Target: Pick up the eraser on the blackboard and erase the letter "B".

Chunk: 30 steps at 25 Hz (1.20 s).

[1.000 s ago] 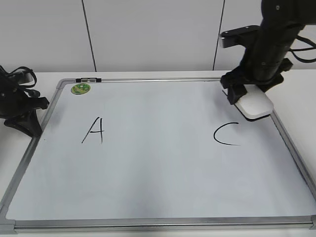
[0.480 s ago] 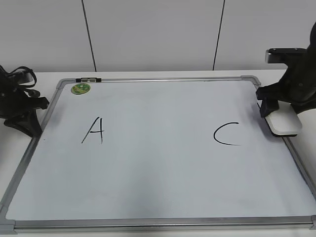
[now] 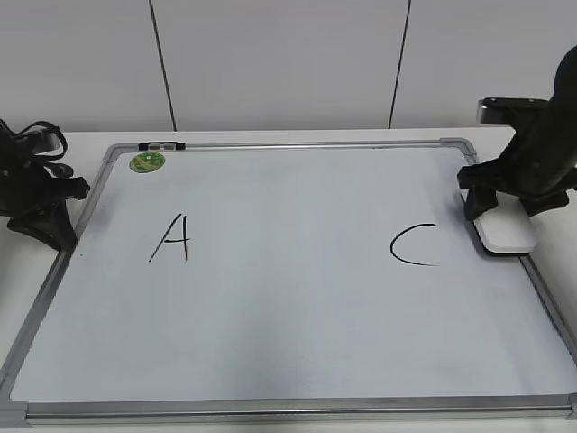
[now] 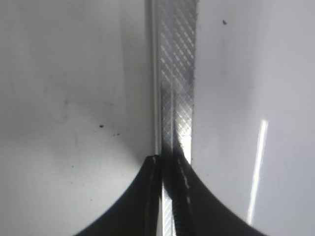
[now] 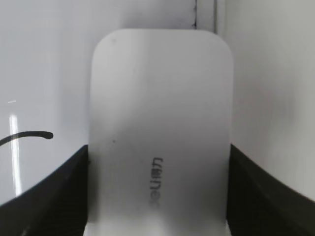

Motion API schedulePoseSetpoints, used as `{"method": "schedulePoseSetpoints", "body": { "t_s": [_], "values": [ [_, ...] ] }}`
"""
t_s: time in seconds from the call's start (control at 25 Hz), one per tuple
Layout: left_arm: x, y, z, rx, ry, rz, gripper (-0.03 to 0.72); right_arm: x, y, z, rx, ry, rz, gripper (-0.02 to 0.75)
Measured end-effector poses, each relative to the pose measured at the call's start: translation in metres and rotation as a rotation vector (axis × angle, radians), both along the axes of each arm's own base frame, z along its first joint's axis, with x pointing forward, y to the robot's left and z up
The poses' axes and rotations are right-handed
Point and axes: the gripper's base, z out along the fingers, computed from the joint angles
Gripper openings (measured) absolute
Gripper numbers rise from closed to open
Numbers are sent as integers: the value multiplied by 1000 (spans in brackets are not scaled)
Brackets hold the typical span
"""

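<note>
The blackboard (image 3: 288, 343) is a white board with a grey frame. It bears a black "A" (image 3: 171, 238) and a black "C" (image 3: 413, 245); the stretch between them is blank and no letter "B" shows. My right gripper (image 3: 507, 209) is shut on the white eraser (image 3: 505, 234) at the board's right edge, just right of the "C". In the right wrist view the eraser (image 5: 160, 123) fills the space between the jaws of the gripper (image 5: 158, 160), with the frame (image 5: 205, 14) beyond it. My left gripper (image 4: 165, 164) is shut and empty over the board's left frame (image 4: 177, 73).
A round green magnet (image 3: 147, 162) sits at the board's top left corner. The left arm (image 3: 36, 194) rests by the board's left edge. A white wall stands behind the table. An end of the "C" stroke (image 5: 29, 136) shows left of the eraser.
My right gripper carried the eraser from the board's upper right area out to the right edge, then a little back left and down. The left arm has not moved.
</note>
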Motion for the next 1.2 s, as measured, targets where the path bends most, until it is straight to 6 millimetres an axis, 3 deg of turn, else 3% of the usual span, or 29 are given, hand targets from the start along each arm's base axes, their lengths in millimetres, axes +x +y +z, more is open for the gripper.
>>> {"method": "schedulePoseSetpoints", "body": {
  "t_s": [0.48, 0.68, 0.84, 1.04, 1.12, 1.2],
  "values": [
    [0, 0, 0, 0, 0, 0, 46, 0, 1, -14, 8, 40, -5, 556],
    [0, 0, 0, 0, 0, 0, 48, 0, 1, -14, 9, 38, -6, 588],
    [1, 0, 1, 0, -3, -2, 71, -1, 1, -2, 10, 11, -5, 588],
    [10, 2, 10, 24, -11, -35, 226, -6, 0, 30, -1, -60, 2, 588],
    [18, 3, 24, 29, -41, -46, 304, -10, -1, 41, -11, -71, 8, 588],
    [26, 3, 52, 32, -78, -42, 349, -14, -1, 52, -16, -72, 12, 588]
  ]
}}
